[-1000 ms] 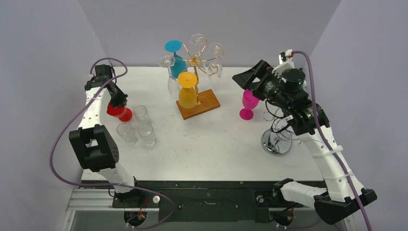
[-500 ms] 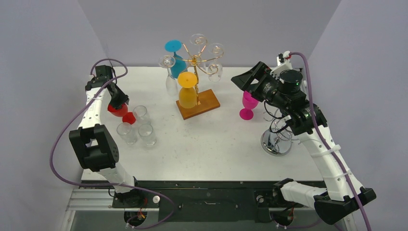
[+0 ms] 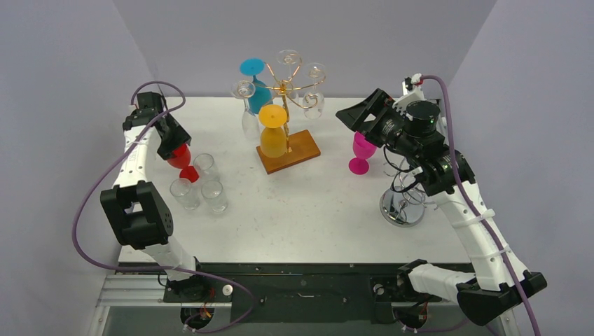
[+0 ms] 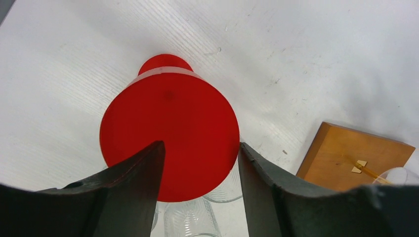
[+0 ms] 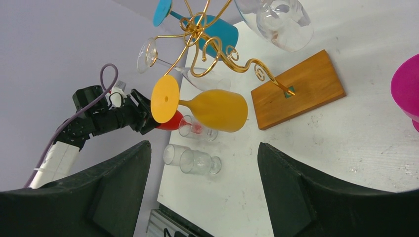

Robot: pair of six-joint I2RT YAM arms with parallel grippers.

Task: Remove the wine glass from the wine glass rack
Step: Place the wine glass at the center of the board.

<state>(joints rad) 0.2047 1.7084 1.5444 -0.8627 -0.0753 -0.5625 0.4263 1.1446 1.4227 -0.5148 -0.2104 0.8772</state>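
Note:
The wine glass rack, gold wire on a brown wooden base, stands at the back middle. An orange wine glass, a teal one and clear ones hang on it upside down. My right gripper hovers right of the rack, open and empty. My left gripper is at the table's left, jaws apart over a red wine glass whose open mouth faces the left wrist camera.
Three small clear glasses stand close beside the red glass. A magenta wine glass stands on the table under my right arm. A chrome wire stand on a round base is at the right.
The left jaws have opened off the red wine glass and the gripper has hardly moved. The right arm has hardly moved.

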